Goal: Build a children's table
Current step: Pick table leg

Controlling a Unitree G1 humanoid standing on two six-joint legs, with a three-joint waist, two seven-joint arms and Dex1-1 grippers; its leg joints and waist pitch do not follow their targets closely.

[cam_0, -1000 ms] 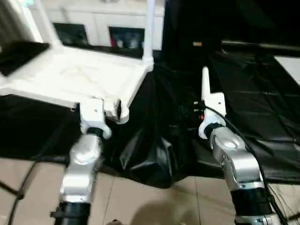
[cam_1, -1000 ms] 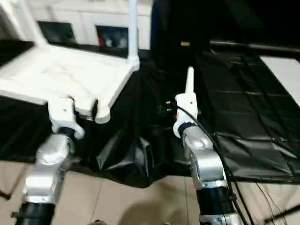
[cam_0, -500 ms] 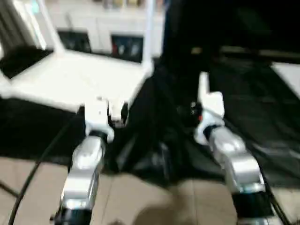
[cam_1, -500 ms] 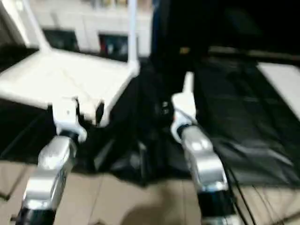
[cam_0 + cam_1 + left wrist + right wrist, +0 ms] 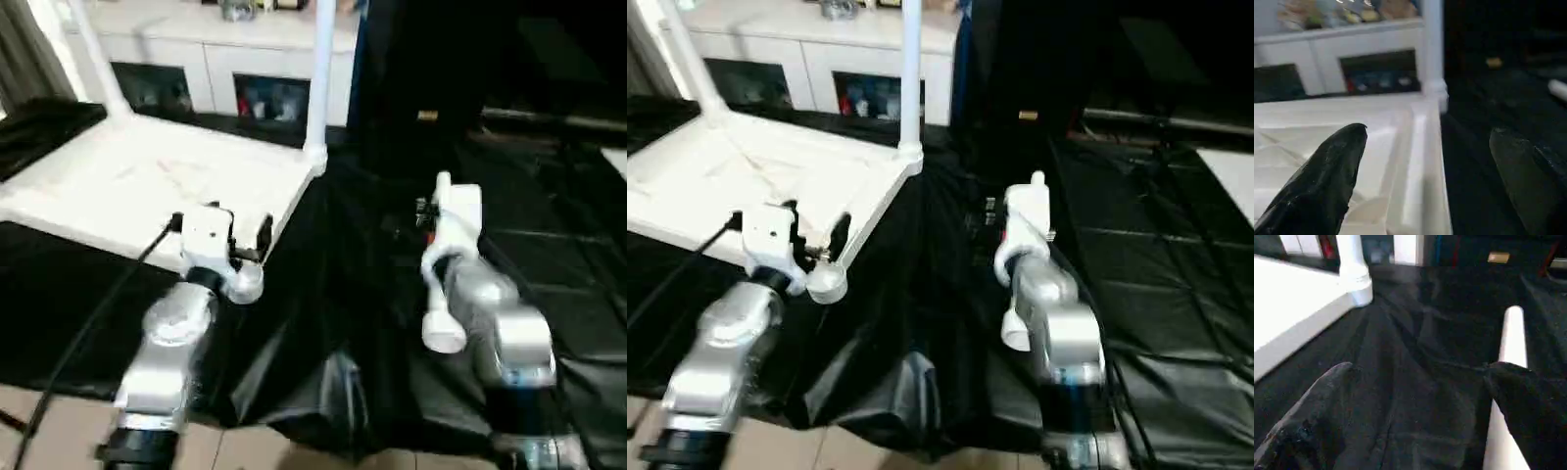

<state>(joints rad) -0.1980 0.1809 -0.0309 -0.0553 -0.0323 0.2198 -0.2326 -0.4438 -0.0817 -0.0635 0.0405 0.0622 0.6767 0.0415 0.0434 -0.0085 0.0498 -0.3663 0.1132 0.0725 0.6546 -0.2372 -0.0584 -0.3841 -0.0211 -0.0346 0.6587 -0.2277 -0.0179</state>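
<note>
The children's table top [image 5: 147, 181] lies upside down on the black-draped work table, ribbed underside up. One white leg [image 5: 321, 69] stands in its far right corner socket and another [image 5: 90, 54] in the far left one. My left gripper [image 5: 1427, 131] is open at the top's near right corner: one finger [image 5: 1327, 171] over the ribs, the other over the black cloth, the rim between them. My right gripper [image 5: 1422, 369] is open over the cloth with nothing between its fingers. A loose white leg [image 5: 1512, 340] lies on the cloth beside one of its fingers [image 5: 1528, 401].
The black cloth [image 5: 333, 323] hangs in folds over the work table's front edge, with tiled floor [image 5: 843, 452] below. A white cabinet with dark shelves [image 5: 245, 59] stands behind. A black cable [image 5: 83, 338] runs along my left forearm. A white sheet [image 5: 1229, 171] lies at far right.
The whole picture has shifted and tilted, so the camera has moved. Both forearms now reach further over the work table. Both grippers stay open and hold nothing.
</note>
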